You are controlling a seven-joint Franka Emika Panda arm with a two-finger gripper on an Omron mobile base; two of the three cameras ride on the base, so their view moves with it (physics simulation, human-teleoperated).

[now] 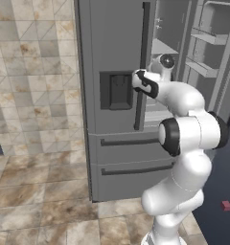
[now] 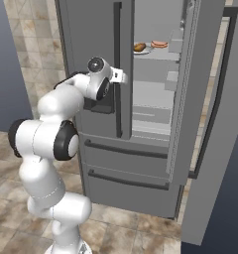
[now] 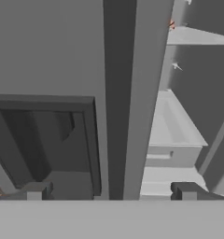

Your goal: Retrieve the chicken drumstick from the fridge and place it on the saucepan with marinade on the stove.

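two dark finger tips [image 3: 37, 190] of the end effector [image 3: 114, 191] rise closest to the lens in the hand view, set wide apart with nothing between them but the dark vertical handle [image 3: 115, 98] of the fridge [image 1: 112, 52] beyond; whether that handle is within their reach or merely behind the gap, i cannot tell. left of the handle sits the dark dispenser panel [image 1: 116, 90]. in the right base view the end effector [image 2: 122, 76] hangs at the edge of the closed left door, level with that panel, while the right door [image 2: 210, 99] stands swung open. the chicken drumstick [image 2: 139, 47] lies on a plate [image 2: 146, 50] on an upper shelf inside the fridge, above the end effector and deeper in, to the right of the handle. its long axis looks roughly level and crosswise, though it is too small to be sure. reaching it would likely mean rising and going around the door edge into the open half.
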